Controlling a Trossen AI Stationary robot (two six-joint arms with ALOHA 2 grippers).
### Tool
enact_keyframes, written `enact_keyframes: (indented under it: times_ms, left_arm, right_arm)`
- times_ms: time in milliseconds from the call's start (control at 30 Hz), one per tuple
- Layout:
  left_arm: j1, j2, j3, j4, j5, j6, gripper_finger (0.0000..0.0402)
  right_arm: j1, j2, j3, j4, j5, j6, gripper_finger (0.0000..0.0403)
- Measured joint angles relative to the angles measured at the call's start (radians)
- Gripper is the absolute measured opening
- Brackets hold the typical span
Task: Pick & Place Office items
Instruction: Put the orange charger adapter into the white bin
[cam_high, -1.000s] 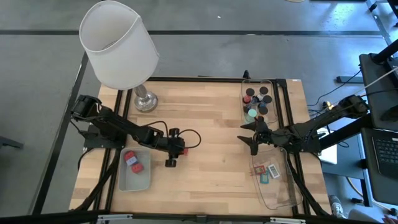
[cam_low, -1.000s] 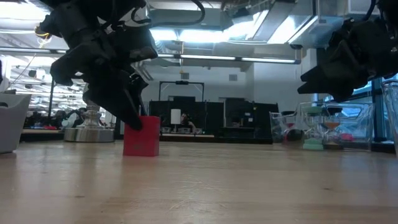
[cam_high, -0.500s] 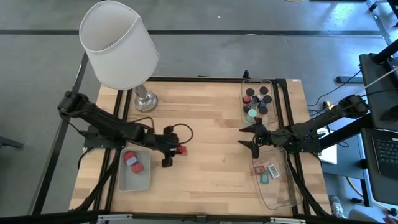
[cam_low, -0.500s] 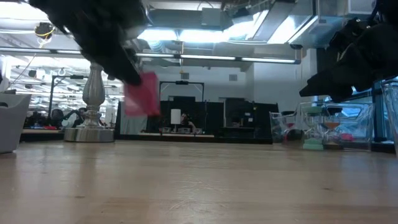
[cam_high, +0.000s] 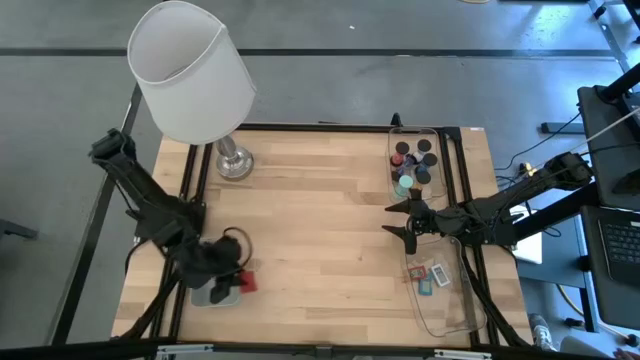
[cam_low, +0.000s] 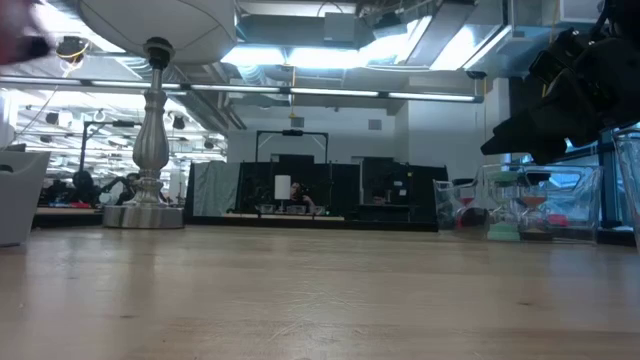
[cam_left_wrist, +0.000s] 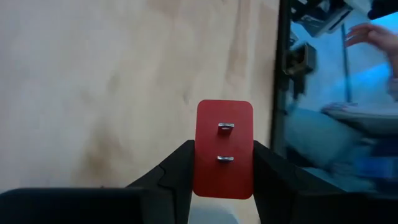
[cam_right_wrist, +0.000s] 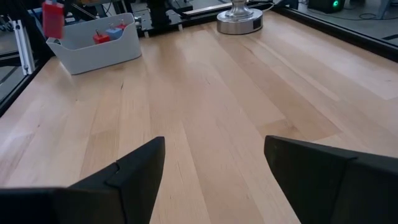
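I read no writing. My left claw pinched a small red rectangular block, long axis upright in the frame's lower centre; my right claw stood spread.

1. I see the middle of the table bare; a gripper can pass there freely.
2. The lamp stands at the far left corner, and its shade hangs over that part.
3. The grey tray at the near left is covered from above by the left gripper, which holds a red block.
4. Two clear trays fill the right edge.
5. The right gripper hangs open between them, beside the dark cylinders.
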Motion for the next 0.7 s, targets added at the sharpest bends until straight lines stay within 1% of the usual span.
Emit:
enact_keyframes:
  times_ms: [67, 200, 300, 400, 500, 700]
  left_arm:
    - [-0.077, -0.003, 0.0, -0.03, -0.03, -0.117, 0.0122]
    - [-0.21, 0.01, 0.0, -0.116, -0.111, -0.291, 0.0122]
    - [-0.278, 0.027, 0.0, -0.207, -0.149, -0.409, 0.0122]
    - [-0.321, 0.049, 0.0, -0.291, -0.159, -0.478, 0.0122]
    - [-0.342, 0.078, 0.0, -0.329, -0.159, -0.472, 0.0122]
    - [-0.365, 0.164, 0.0, -0.319, -0.16, -0.258, 0.0123]
  right_arm:
    - [0.0, 0.0, 0.0, 0.0, 0.0, 0.0, 0.0279]
    - [0.0, 0.0, 0.001, 0.0, 0.0, 0.0, 0.0279]
    - [0.0, 0.0, 0.001, 0.0, 0.0, 0.0, 0.0279]
    - [0.0, 0.0, 0.002, 0.0, 0.0, 0.0, 0.0279]
    - [0.0, 0.0, 0.002, 0.0, 0.0, 0.0, 0.0279]
    - [0.0, 0.0, 0.002, 0.0, 0.0, -0.001, 0.0279]
